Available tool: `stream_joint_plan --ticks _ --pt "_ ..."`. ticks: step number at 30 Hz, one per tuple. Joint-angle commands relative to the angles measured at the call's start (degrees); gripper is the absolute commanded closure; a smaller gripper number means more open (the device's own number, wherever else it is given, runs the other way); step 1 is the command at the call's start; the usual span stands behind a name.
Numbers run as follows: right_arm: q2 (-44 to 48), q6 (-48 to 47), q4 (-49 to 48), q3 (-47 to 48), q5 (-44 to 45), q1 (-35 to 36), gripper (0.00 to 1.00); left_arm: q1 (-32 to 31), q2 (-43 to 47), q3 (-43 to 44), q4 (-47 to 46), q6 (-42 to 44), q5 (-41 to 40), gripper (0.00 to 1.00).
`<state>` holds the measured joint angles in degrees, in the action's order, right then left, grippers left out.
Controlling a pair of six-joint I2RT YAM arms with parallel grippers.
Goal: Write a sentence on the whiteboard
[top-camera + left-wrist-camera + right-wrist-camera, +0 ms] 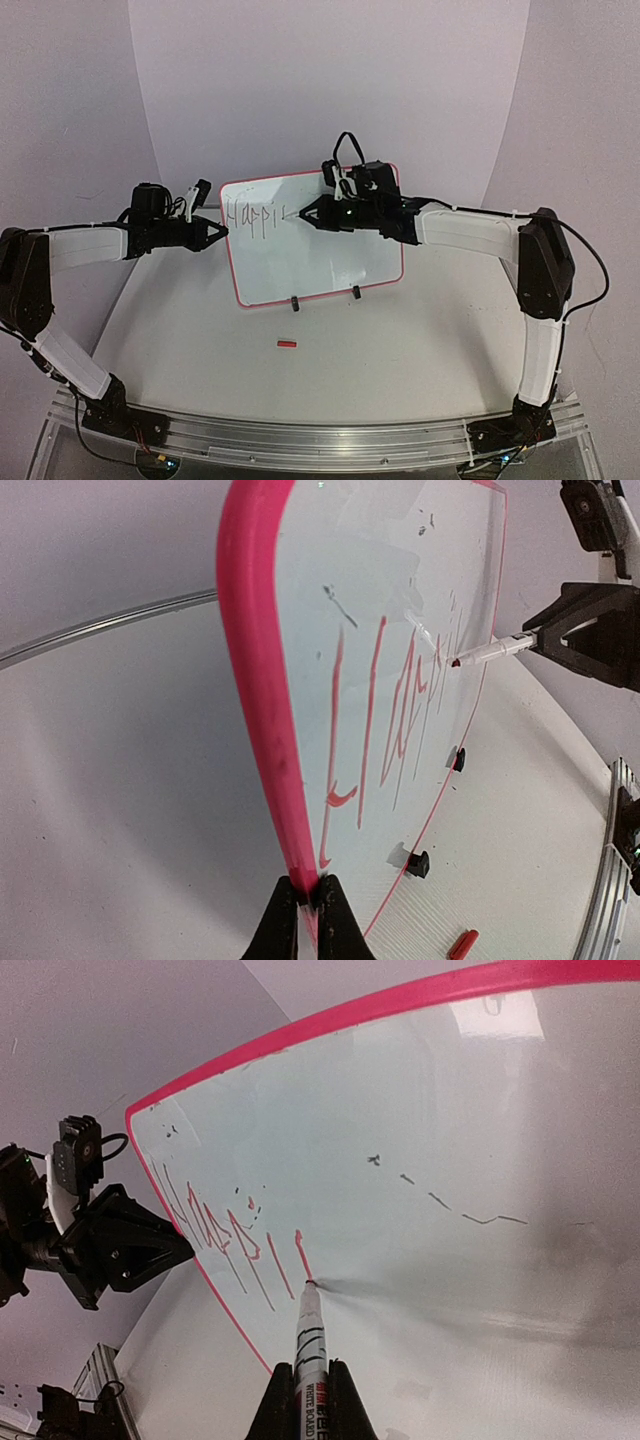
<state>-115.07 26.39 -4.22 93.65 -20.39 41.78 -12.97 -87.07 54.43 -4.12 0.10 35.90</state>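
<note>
The whiteboard [330,262], white with a thin red frame, stands on two black feet mid-table. My left gripper [222,232] is shut on its left edge; the left wrist view shows the jaws [308,900] pinching the red frame [255,680]. My right gripper [305,215] is shut on a white marker [308,1340]. The marker's tip touches the whiteboard [450,1260] at the foot of the last stroke. The sentence [225,1235] is partly written, thin letters reading "Happi" plus one more stroke, near the top left corner [255,218]. The marker [490,652] also shows in the left wrist view.
A small red marker cap [287,344] lies on the table in front of the board, also seen low in the left wrist view as the cap [462,945]. The board's black feet [418,863] rest on the table. A curved white backdrop rises behind. Faint dark smudges [470,1215] mark the board's middle.
</note>
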Motion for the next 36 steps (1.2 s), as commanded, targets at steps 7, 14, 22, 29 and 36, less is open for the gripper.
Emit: stream_joint_plan --ticks 7,14,22,29,36 --pt "1.6 0.1 -2.8 3.2 3.7 -0.2 1.00 -0.2 0.7 1.9 1.6 3.5 -2.1 1.00" --pt "2.0 0.3 -3.5 2.4 5.9 -0.2 1.00 -0.2 0.8 1.8 1.5 3.5 -2.1 1.00" --pt "2.9 0.8 -5.4 1.4 7.0 -0.2 1.00 -0.2 0.7 1.8 1.5 3.5 -2.1 1.00" --pt "3.7 0.8 -5.9 0.1 8.2 -0.3 1.00 -0.2 0.5 1.8 1.5 3.6 -2.0 1.00" --pt "5.0 0.9 -6.2 -2.3 8.9 -0.6 1.00 -0.1 0.6 1.8 1.4 3.6 -2.1 1.00"
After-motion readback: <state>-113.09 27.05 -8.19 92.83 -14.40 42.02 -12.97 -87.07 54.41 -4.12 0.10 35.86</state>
